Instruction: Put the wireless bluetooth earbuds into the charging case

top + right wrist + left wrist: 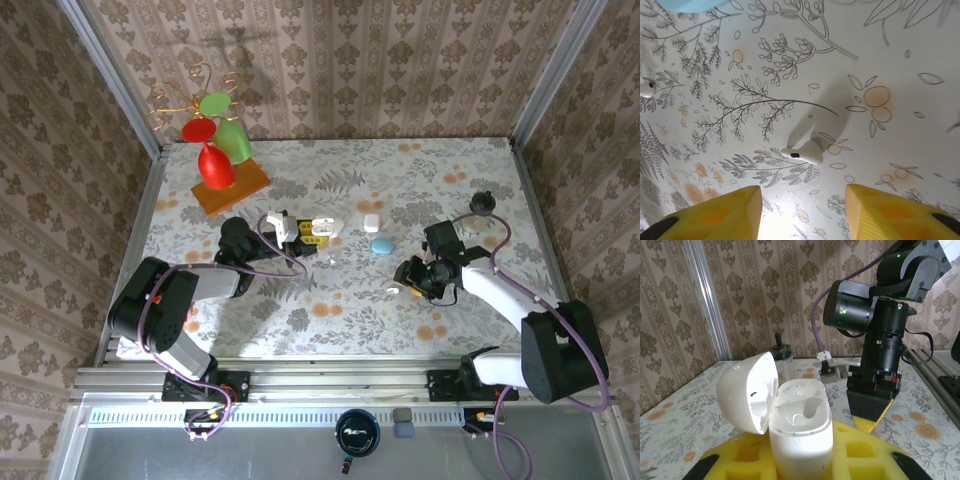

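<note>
Floral table [900,60]: an earbud [805,151] is lying just ahead of the right gripper's [802,210] parted fingers, untouched. The left gripper [800,465] is clamping the open charging case [800,425]. Off-centre closing risks flicking the earbud away.

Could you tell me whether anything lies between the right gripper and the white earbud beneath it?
Nothing visible does. The white earbud lies on the patterned tablecloth, just ahead of the open right gripper, with only bare cloth between them.
</note>
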Robot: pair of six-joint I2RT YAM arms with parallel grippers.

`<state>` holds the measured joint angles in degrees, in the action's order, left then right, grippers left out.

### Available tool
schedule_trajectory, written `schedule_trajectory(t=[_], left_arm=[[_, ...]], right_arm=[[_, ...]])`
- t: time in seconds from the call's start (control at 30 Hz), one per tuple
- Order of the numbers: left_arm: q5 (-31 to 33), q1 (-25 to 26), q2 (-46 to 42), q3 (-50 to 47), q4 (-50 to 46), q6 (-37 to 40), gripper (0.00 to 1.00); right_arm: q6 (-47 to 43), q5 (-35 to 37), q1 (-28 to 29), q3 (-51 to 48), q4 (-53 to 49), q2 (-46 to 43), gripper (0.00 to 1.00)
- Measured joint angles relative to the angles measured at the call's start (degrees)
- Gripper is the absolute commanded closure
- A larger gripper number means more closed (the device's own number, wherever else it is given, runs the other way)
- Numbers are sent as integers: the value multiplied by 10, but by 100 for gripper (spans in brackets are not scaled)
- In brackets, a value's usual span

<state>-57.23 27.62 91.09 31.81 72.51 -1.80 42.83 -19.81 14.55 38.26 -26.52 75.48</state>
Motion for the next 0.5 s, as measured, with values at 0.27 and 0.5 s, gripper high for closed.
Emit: schedule_trajectory(t=[0.27, 0.5], left_arm=[[0, 0, 0, 0, 0, 1, 95], [0, 0, 0, 0, 0, 2, 95]], right_arm=[[23, -35, 2, -2, 61, 73, 55], [24, -43, 3, 1, 71, 98, 57]])
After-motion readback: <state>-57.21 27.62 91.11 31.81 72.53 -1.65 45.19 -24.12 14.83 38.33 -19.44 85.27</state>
